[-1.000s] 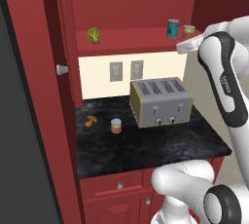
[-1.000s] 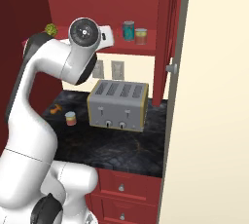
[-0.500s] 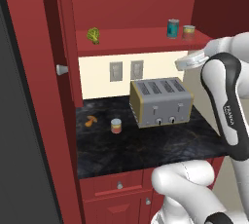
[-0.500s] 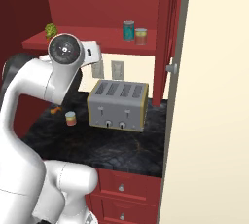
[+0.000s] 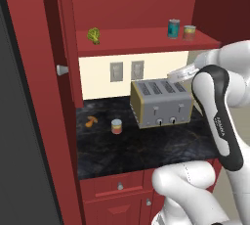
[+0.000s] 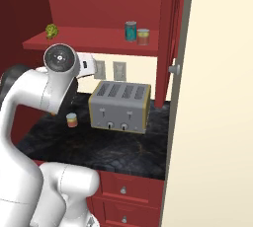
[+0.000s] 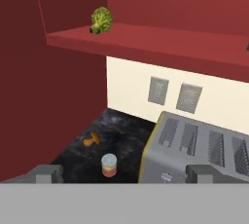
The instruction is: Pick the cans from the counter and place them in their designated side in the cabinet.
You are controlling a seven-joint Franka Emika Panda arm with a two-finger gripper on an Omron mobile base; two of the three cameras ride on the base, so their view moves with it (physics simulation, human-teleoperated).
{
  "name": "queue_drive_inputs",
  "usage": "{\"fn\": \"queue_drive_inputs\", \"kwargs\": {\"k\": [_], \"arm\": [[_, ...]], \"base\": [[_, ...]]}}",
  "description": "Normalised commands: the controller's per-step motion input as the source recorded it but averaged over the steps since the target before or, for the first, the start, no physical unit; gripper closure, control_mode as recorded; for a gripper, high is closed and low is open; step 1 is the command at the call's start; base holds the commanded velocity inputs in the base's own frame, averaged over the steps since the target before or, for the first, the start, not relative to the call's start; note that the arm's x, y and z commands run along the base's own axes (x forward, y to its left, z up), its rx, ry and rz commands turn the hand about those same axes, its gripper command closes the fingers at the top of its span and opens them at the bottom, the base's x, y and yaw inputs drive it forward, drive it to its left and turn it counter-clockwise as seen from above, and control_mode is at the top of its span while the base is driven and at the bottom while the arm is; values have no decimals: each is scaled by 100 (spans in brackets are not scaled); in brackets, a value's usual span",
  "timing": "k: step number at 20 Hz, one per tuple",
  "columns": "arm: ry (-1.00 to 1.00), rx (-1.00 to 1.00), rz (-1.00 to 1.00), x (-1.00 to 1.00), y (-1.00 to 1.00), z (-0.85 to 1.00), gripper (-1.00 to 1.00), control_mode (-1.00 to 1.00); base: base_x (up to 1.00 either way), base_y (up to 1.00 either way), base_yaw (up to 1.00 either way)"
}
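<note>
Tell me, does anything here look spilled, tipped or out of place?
Nothing is spilled or tipped. One red-and-yellow can sits on the counter left of the toaster, while two other cans stand on the cabinet shelf.

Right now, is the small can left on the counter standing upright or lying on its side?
Upright. The can stands on its base on the counter, silvery top facing up, apart from the toaster.
</note>
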Motion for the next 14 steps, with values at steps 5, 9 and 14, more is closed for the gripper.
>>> {"fn": "queue_drive_inputs", "kwargs": {"k": [5, 9, 14], "arm": [[21, 2, 0, -7, 18, -16, -100, -100], [9, 1, 0, -12, 22, -8, -100, -100], [8, 0, -7, -13, 23, -10, -100, -100]], "base": [[0, 0, 0], [0, 0, 0], [0, 0, 0]]}}
